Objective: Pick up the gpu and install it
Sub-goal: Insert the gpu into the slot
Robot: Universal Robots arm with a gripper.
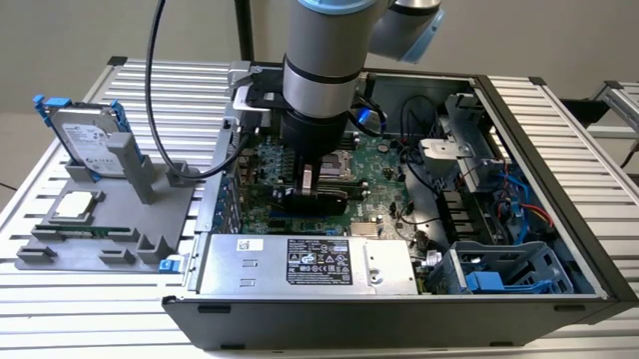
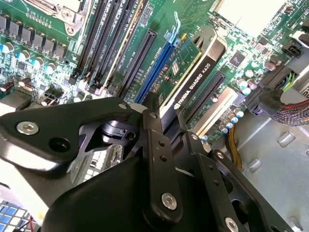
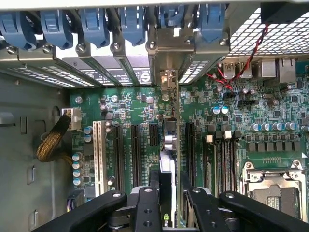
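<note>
So the arm's reaching down into the open computer case [image 1: 559,247], and the claw [image 2: 161,121] is clamped shut on the gpu [image 2: 193,72], pinching its top edge between both fingers [image 3: 147,205]. In the first wrist view the gpu [image 3: 169,145] is standing on edge, right at one of the long expansion slots on the motherboard [image 3: 231,130], with its silver bracket end lined up against the case's rear slot covers [image 3: 96,65]. Can't really tell if it's seated in the slot. In the second wrist view the blue slot [image 2: 157,65] sits right beside the card. Outside the case, on the desk [image 1: 150,90], there's a grey fixture [image 1: 110,217] holding a hard drive [image 1: 85,138] with blue rails.
</note>
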